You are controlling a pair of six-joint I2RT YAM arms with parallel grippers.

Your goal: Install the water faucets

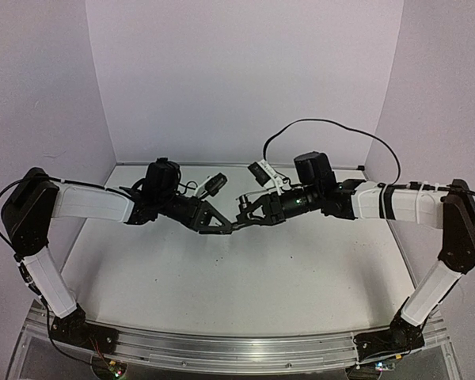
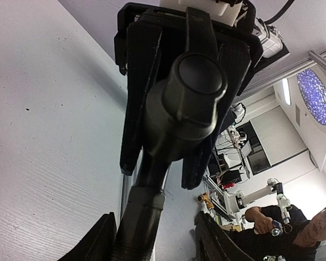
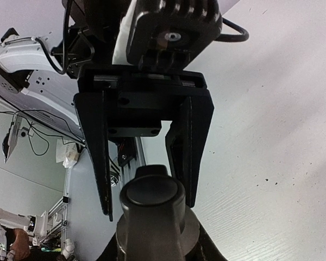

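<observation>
The black faucet piece [image 2: 179, 122] hangs in mid-air over the middle of the table [image 1: 245, 301], bridging my two pincers where they meet nose to nose. I see no white fitting in any view.

I judge the piece to be light and rigid, a small moulded part that won't flex. It is smooth and round, though, so it could twist or roll between flat pads. Its rounded knob [image 3: 152, 190] and the thick collar below it look like the best place to clamp. The threaded stem [image 2: 135, 234] would give bite, but I'd rather keep those threads free for seating.

The right gripper [image 1: 222, 226] stands about half open. In the right wrist view its fingers [image 3: 95, 157] flank the piece with daylight on at least one side, so it is gripping nothing. The left gripper [image 1: 244, 215] is partly closed around the knob end, with its fingers [image 2: 131, 109] tight on both sides. It seems to be carrying the piece alone, though the part itself hides the contact from me.

Both arms reach inward from the table's sides, shoulders and elbows splayed out wide and forearms roughly level. The wrists face each other on one line, clear above the surface.
</observation>
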